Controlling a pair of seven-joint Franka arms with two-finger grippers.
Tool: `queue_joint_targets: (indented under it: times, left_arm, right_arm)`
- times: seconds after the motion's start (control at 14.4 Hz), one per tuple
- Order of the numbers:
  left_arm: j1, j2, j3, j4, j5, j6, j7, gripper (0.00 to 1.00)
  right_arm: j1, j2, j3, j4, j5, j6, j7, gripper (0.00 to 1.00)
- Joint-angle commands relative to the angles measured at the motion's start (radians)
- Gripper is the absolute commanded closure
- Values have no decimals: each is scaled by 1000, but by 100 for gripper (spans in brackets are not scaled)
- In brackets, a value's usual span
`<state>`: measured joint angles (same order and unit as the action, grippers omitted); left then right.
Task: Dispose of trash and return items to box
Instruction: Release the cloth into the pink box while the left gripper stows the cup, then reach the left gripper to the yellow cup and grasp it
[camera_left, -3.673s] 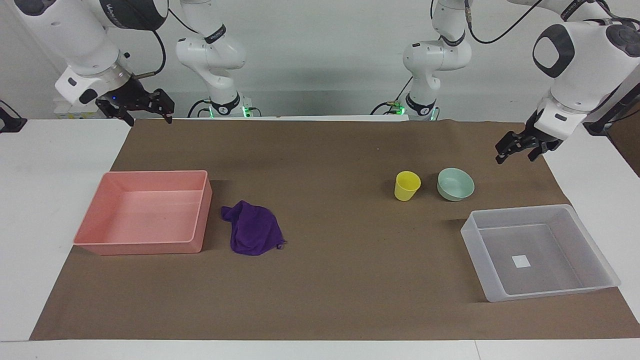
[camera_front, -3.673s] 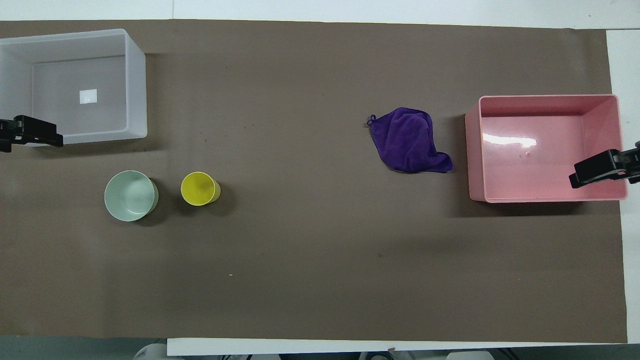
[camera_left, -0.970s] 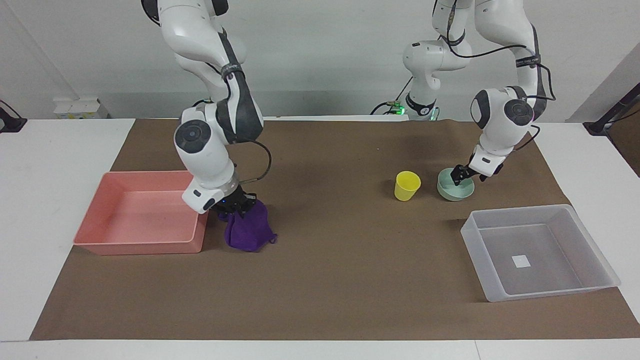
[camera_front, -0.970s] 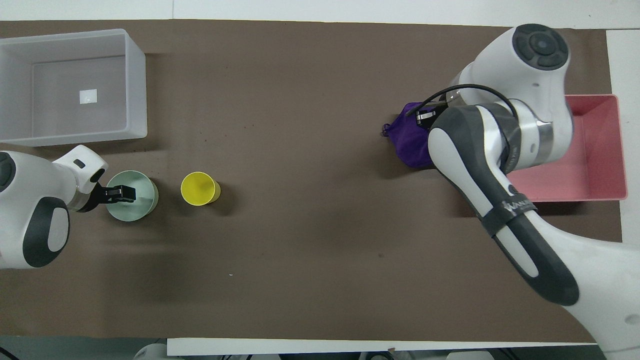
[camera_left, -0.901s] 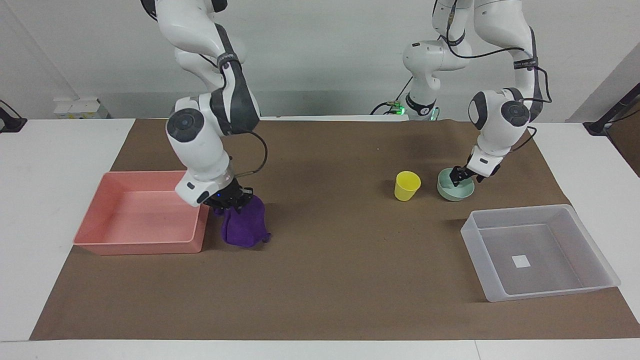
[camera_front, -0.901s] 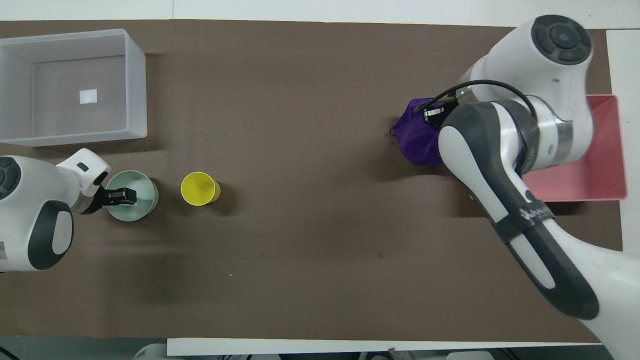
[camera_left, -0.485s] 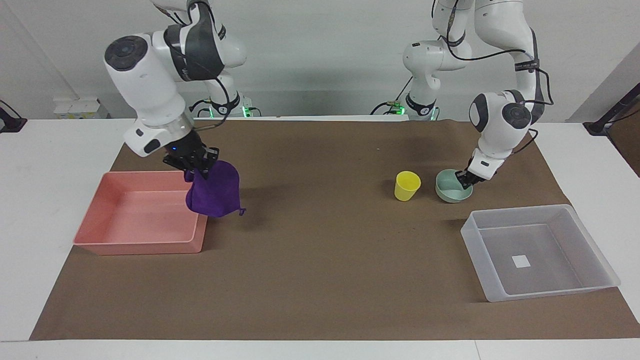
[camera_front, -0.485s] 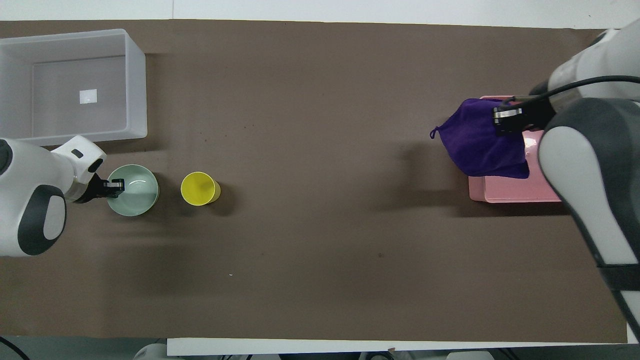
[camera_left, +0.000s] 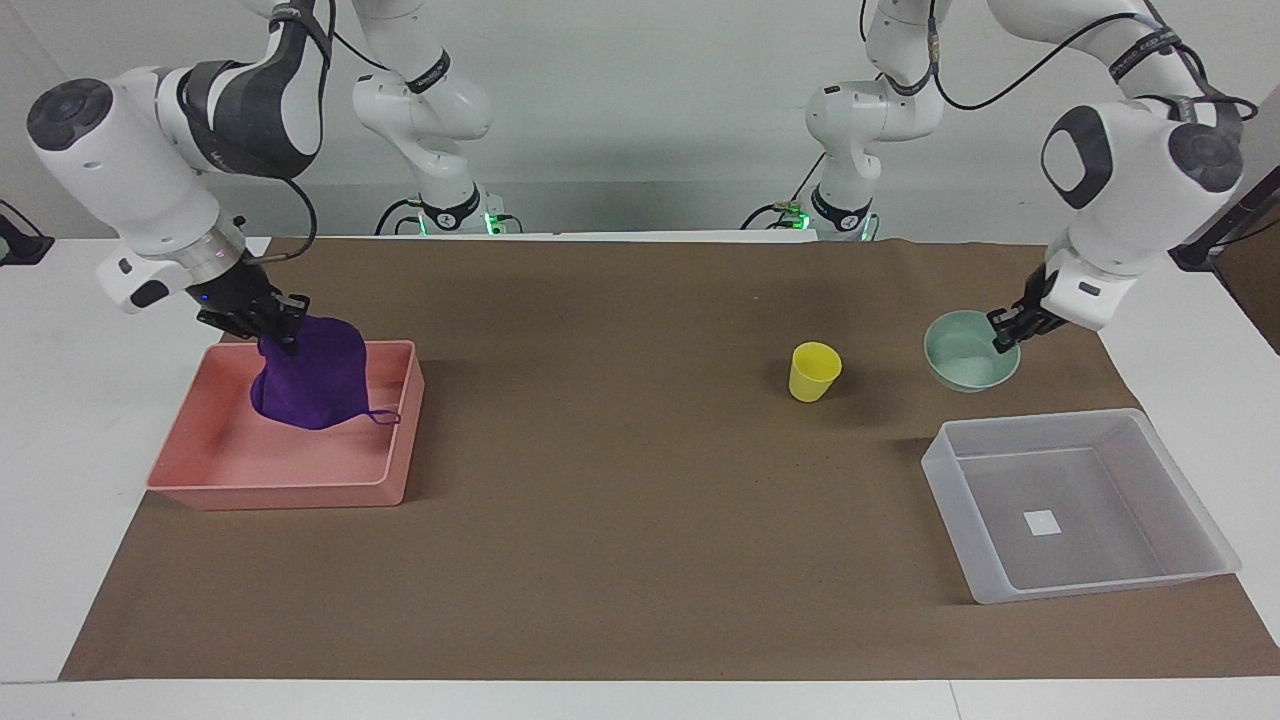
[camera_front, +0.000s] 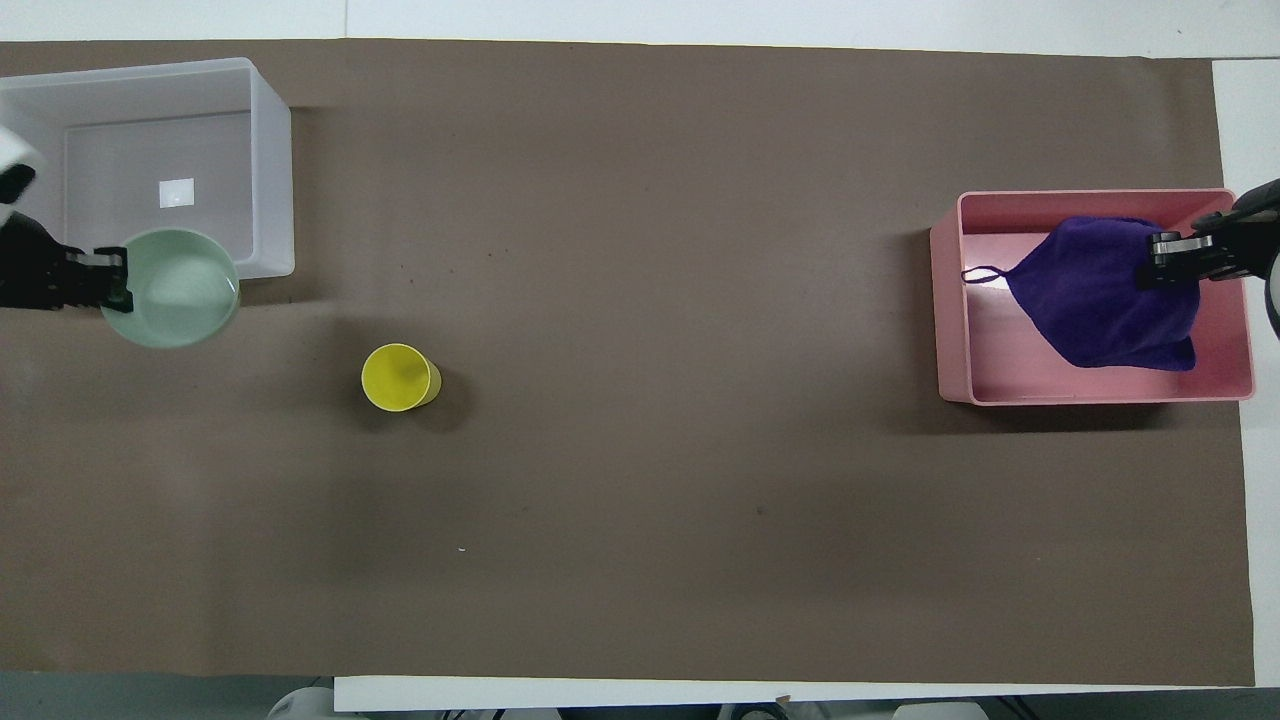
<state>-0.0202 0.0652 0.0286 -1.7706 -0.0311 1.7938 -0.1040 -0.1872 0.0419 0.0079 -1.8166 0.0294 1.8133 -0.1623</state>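
My right gripper (camera_left: 274, 333) is shut on the top of the dark purple rag (camera_left: 312, 385), which hangs over the pink tray (camera_left: 280, 496). The overhead view shows that gripper (camera_front: 1162, 257) and the rag (camera_front: 1095, 300) inside the tray's outline (camera_front: 946, 320). My left gripper (camera_left: 1004, 335) is shut on the rim of the mint-green bowl (camera_left: 962, 366) and holds it above the mat, by the robot-side wall of the clear box (camera_left: 1080, 590). In the overhead view the bowl (camera_front: 180, 295), held by that gripper (camera_front: 115, 280), overlaps the box's wall (camera_front: 272, 170). The yellow cup (camera_left: 813, 371) stands upright on the mat (camera_front: 400, 377).
A brown paper mat (camera_left: 640, 520) covers most of the white table. The clear box holds only a small white label (camera_left: 1041, 522). The pink tray's floor (camera_left: 220, 455) under the rag is bare.
My right gripper closed on the rag, lifted it off the mat and carried it over the pink tray. My left gripper took the bowl by its rim, lifted it and moved it toward the clear box.
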Motion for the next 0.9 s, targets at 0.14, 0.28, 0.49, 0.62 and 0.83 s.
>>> queue_joint_targets:
  times: [0.14,0.28,0.49,0.62,0.83]
  left_arm:
    - [69,325,1,260,-62,192,24,100]
    - [68,436,1,351,-59,220,24,100]
    - [107,447,1,237,-46,362,53,97]
    - [86,418,2,183,-46,427,84,1]
    - [71,245,2,157,-49,320,69,0]
  right_arm:
    - [-57,47,14,-131,-28,176,-56,100]
    - [-57,70,14,-183,-29,266,-56,98]
    - [-66,93,14,-234,-31,346,-57,81]
    - [-66,95,14,-230,-32,342,-56,34]
    - [-57,92,15,-207,-32,321,-52,11]
